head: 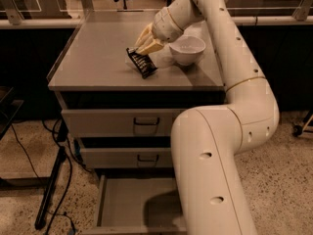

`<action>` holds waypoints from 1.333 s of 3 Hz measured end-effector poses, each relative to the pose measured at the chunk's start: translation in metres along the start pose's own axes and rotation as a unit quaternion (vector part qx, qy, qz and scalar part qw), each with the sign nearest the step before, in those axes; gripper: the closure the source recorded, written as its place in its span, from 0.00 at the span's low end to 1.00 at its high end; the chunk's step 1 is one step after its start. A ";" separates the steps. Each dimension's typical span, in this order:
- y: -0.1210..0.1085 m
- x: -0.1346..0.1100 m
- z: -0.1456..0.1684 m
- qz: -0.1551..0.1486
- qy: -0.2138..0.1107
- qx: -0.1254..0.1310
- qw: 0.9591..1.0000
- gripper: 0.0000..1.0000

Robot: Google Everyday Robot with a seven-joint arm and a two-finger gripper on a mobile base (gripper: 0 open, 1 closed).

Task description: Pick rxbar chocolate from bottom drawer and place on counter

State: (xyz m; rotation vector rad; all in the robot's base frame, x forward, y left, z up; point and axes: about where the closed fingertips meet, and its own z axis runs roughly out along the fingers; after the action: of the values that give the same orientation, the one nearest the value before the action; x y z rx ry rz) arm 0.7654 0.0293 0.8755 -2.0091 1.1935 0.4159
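Observation:
The rxbar chocolate, a small black wrapper with white print, stands tilted on the counter, its lower end touching the grey top just left of the white bowl. My gripper is over the counter's middle and is shut on the bar's upper end. The bottom drawer is pulled out below; the part of its grey floor that shows is bare, and my arm hides its right side.
A white bowl sits on the counter right of the bar. Two upper drawers are closed. My large arm segment fills the lower right. Cables and a dark stand are on the floor at left.

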 end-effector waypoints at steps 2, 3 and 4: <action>-0.001 0.000 0.002 0.000 0.000 0.002 1.000 0.53; -0.001 0.000 0.002 0.000 0.000 0.002 1.000 0.30; -0.001 0.000 0.002 0.000 0.000 0.002 1.000 0.06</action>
State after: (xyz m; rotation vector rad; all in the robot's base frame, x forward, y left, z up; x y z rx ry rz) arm 0.7667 0.0309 0.8750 -2.0060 1.1940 0.4142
